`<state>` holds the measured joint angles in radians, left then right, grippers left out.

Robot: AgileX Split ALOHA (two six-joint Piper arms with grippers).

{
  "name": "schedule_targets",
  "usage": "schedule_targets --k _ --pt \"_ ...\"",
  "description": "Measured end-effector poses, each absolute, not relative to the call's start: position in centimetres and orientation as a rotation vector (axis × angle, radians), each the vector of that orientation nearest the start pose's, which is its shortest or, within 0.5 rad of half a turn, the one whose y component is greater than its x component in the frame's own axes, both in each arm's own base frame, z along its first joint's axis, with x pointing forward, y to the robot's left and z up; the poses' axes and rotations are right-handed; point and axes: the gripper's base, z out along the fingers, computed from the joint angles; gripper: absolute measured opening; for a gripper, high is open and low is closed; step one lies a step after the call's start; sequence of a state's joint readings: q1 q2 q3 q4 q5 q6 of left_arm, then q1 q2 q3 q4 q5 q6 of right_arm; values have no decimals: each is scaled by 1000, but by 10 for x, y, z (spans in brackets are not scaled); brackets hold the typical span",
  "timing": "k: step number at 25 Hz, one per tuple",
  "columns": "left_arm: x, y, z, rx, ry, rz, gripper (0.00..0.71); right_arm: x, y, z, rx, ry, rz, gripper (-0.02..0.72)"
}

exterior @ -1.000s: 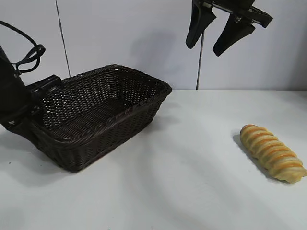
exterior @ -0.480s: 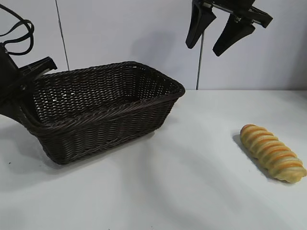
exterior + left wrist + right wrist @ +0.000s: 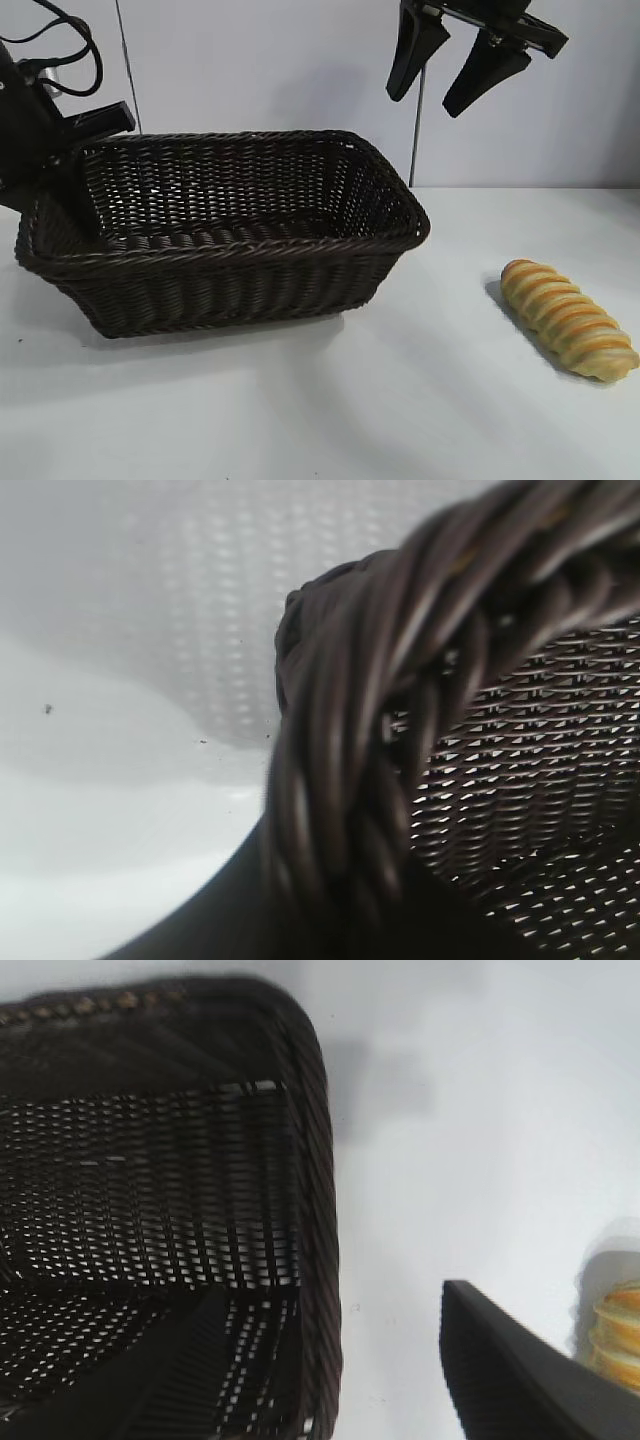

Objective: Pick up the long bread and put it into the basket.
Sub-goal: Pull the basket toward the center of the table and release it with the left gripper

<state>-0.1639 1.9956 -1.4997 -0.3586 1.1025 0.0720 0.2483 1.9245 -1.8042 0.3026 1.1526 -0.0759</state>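
The long bread [image 3: 568,318], golden-yellow with orange-brown spiral stripes, lies on the white table at the right; its edge shows in the right wrist view [image 3: 614,1332]. The dark brown wicker basket [image 3: 220,262] stands at the left-centre, its long side facing the camera. My left gripper [image 3: 62,205] is shut on the basket's braided rim [image 3: 340,780] at its left end. My right gripper [image 3: 425,98] hangs open and empty high above the table, over the gap between basket and bread; the basket's end wall [image 3: 315,1220] shows below it.
The white table [image 3: 400,400] stretches in front of and between the basket and the bread. A white wall with a vertical seam [image 3: 412,150] stands behind.
My left gripper has swung the basket, turning it and moving its right end to the right toward the bread. The right gripper and the bread have not moved.
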Motion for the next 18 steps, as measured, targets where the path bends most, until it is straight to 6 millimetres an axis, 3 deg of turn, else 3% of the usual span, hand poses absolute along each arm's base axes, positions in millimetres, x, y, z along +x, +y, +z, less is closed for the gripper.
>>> schedule_targets --k 8,18 --pt "408 -119 196 270 3034 -520 101 401 127 308 -348 2727 467 454" --pt "419 -123 161 241 3092 -546 101 401 127 308 -348 2727 467 454"
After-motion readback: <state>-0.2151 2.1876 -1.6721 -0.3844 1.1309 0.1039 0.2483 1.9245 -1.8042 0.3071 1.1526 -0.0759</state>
